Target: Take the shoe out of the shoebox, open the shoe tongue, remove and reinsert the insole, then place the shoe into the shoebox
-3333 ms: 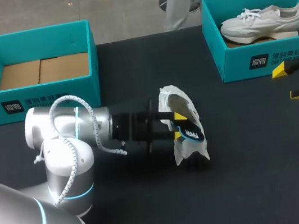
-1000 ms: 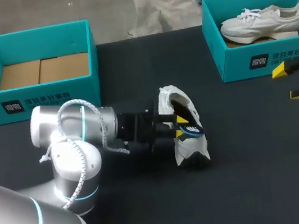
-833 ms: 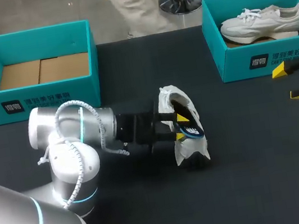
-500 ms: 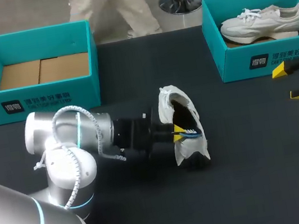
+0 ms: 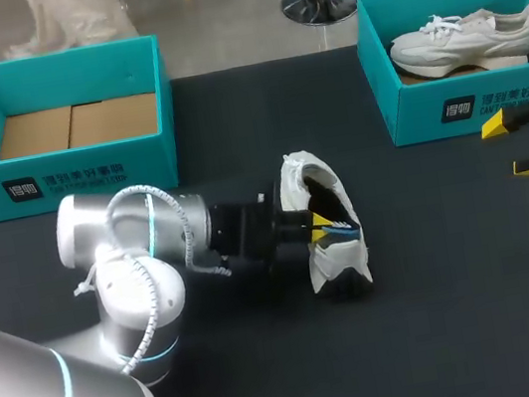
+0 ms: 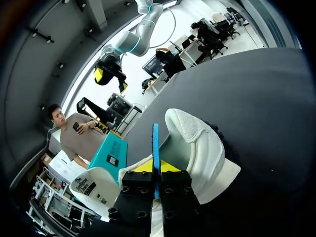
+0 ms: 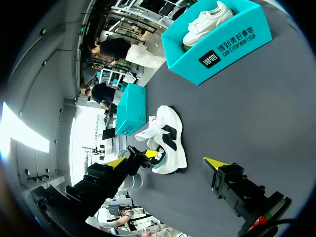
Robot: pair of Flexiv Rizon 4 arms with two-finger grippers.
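While left tool [image 6: 157, 169] clamps the insole [image 6: 156, 140] (partly hidden in shoe [image 5: 335, 258]), right tool [image 5: 520, 146] gapes.

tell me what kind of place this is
Probably a robot lab bench set up for shoe handling: a black table with two teal boxes, the left shoebox empty, the right shoebox holding a white shoe, and my left gripper pinching a blue insole at the unboxed shoe.
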